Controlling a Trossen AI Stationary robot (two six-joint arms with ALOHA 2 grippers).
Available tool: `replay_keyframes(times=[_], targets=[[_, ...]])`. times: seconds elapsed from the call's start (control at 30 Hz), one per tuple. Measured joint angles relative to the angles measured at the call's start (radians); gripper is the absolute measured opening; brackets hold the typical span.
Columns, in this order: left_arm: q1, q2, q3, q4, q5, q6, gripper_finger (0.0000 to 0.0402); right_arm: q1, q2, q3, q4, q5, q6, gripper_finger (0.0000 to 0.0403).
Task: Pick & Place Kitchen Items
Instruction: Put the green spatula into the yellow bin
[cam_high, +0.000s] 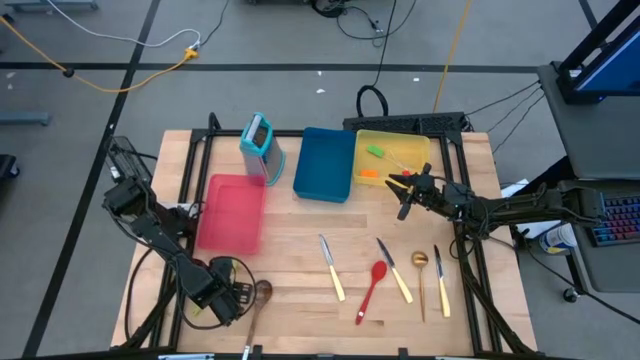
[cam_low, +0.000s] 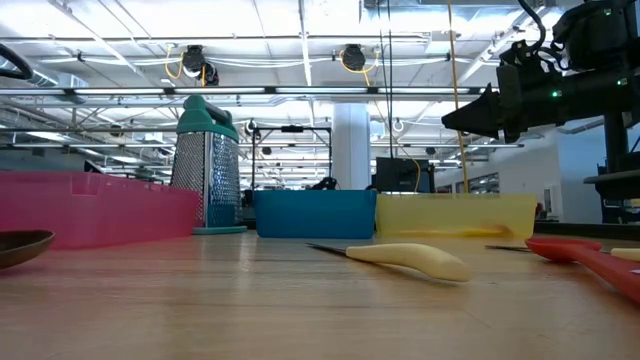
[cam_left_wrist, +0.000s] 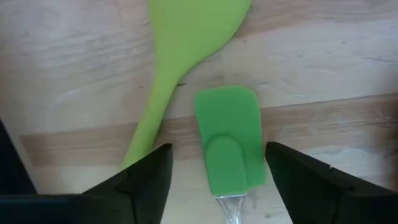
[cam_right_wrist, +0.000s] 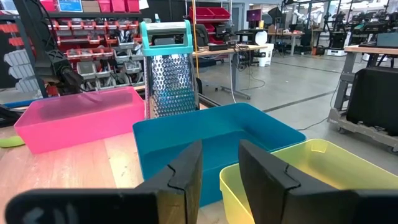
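A green mini spatula (cam_left_wrist: 228, 140) with a clear handle lies flat on the wooden table (cam_high: 300, 250), its blade between the spread, empty fingers of the left gripper (cam_left_wrist: 217, 177) at the table's front left corner; just beside it lies a green spoon (cam_left_wrist: 180, 59), paler and longer; a dark spoon (cam_high: 262, 291) rests near that gripper. Mid-table lie three cream-handled knives (cam_high: 331, 267), a red spoon (cam_high: 373, 287) and a gold spoon (cam_high: 421, 280); green and orange pieces (cam_high: 375, 151) sit in the yellow tray (cam_high: 392, 185). The right gripper (cam_high: 404, 188) hovers over that tray's front edge, fingers a little apart with nothing between them. A blue tray (cam_high: 323, 163), pink tray (cam_high: 231, 212) and teal-handled grater (cam_high: 259, 146) stand behind.
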Motion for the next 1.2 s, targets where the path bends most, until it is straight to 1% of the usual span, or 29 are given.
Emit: replay_keyframes(times=[0.1,0.33,0.43,0.53,0.73,0.83,1.0,1.2], targets=[[0.000,0.001,-0.001,0.000,-0.026,0.003,0.0227,0.000,0.000,0.000,0.000,0.000,0.000,0.0100],[0.000,0.002,-0.001,-0.004,-0.066,0.000,0.0116,0.000,0.000,0.000,0.000,0.000,0.000,0.0100],[0.000,0.002,-0.001,0.002,-0.098,0.002,0.0087,0.000,0.000,0.000,0.000,0.000,0.000,0.0100],[0.002,0.002,-0.002,0.006,-0.121,0.003,0.0079,0.000,0.000,0.000,0.000,0.000,0.000,0.0100],[0.005,0.003,-0.003,0.009,-0.173,0.007,0.0086,0.000,0.000,0.000,0.000,0.000,0.002,0.0100],[0.005,0.003,-0.004,0.022,-0.217,0.022,0.0075,0.000,0.000,0.000,0.003,0.000,0.003,0.0100],[0.012,-0.007,-0.004,0.029,-0.337,0.034,0.0059,0.000,0.000,0.000,0.007,0.000,0.003,0.0100],[0.051,-0.032,0.036,0.046,-0.581,0.111,0.0057,0.000,0.000,0.000,0.008,0.002,0.003,0.0100]])
